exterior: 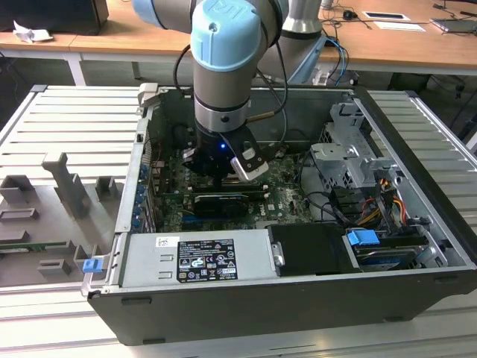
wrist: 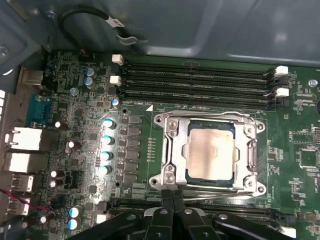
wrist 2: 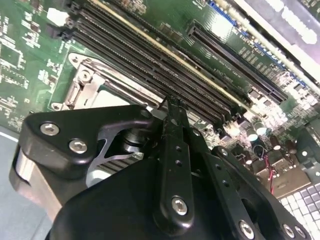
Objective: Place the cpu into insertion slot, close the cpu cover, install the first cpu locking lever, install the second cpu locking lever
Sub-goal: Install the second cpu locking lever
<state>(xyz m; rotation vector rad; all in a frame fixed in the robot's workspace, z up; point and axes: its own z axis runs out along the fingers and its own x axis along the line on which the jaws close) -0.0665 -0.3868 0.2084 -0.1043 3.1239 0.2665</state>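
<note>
Exterior view: arm reaches down into the open computer case (exterior: 417, 224). Gripper (exterior: 223, 181) sits low over the green motherboard (exterior: 287, 195), at the case's middle. The socket area lies under the wrist, hidden here.

Second wrist view: gripper (wrist 2: 172, 107) has its 2 black fingers (wrist 2: 175, 150) pressed together, nothing between them; the tips rest just beside the insertion slot (wrist 2: 87, 87), between its silver rim and the long black memory slots (wrist 2: 150, 60). A pale patch inside the rim looks like the cpu (wrist 2: 107, 95), mostly hidden behind the gripper body.

First wrist view: clearest record. The cpu (wrist: 209, 151) lies flat inside the insertion slot (wrist: 210, 152), pale face up. The cpu cover (wrist: 172, 150) lies down over it, its frame around the chip and the chip showing through the cut-out. Gripper (wrist: 172, 196), pinched tight and empty, is at the slot edge opposite the 4 memory slots (wrist: 200, 82), tips touching or almost touching the cover's frame.

Judgement: step 1 done, step 2 done or nearly so. Thin metal rods run along the frame sides (wrist: 253, 157); whether either locking lever is latched, cannot tell. Steps 3 and 4 appear outstanding.
</note>
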